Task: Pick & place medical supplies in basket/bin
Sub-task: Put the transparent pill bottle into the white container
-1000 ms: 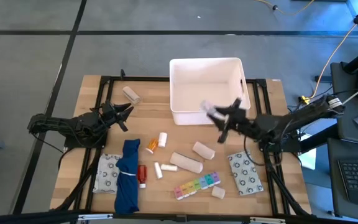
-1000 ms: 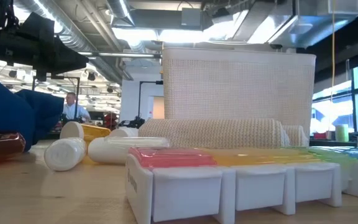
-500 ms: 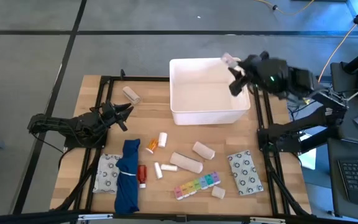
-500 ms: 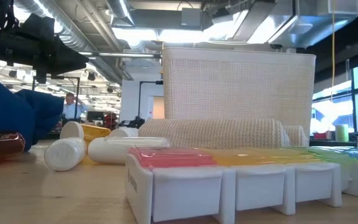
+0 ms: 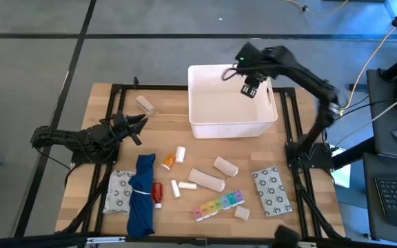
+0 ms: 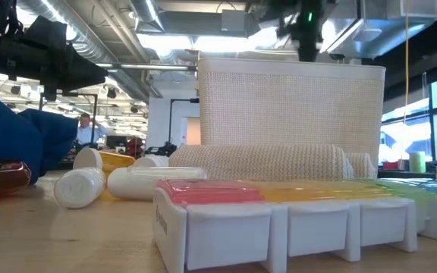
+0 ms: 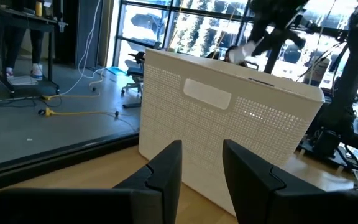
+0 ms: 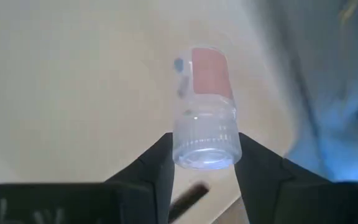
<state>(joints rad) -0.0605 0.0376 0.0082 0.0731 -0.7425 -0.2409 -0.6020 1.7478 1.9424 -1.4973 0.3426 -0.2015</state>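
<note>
My right gripper (image 5: 249, 87) hangs over the far right part of the white bin (image 5: 231, 129), shut on a small white bottle (image 8: 205, 106) with a pink label. It also shows at the top of the low view as my right gripper (image 6: 306, 30), above the bin (image 6: 290, 106). My left gripper (image 5: 138, 127) waits open at the table's left; its wrist view shows nothing between the fingers (image 7: 166, 171). On the near half of the table lie gauze rolls (image 5: 206, 179), an orange bottle (image 5: 168, 161), a red tube (image 5: 157, 193) and the rainbow pill organizer (image 5: 218, 204). My right gripper pinches the small bottle's ribbed cap end (image 8: 205, 149) between its two fingers. The fingers slant steeply down from above. The bottle's labelled body (image 8: 210, 71) sticks out past the fingertips, in line with them, and hangs clear above the inside of the bin.
A blue cloth bundle (image 5: 142, 193) lies at the near left between a patterned packet (image 5: 119, 191) and the red tube. A second packet (image 5: 272, 191) lies at the near right, and one gauze roll (image 5: 145, 105) lies left of the bin. Black frame rails border the table.
My right gripper has carried the small bottle from beside the bin's near wall up and toward the table's far edge, past the bin's far right corner. It then came back a little over the bin. It has tipped from nearly level to pointing steeply down.
</note>
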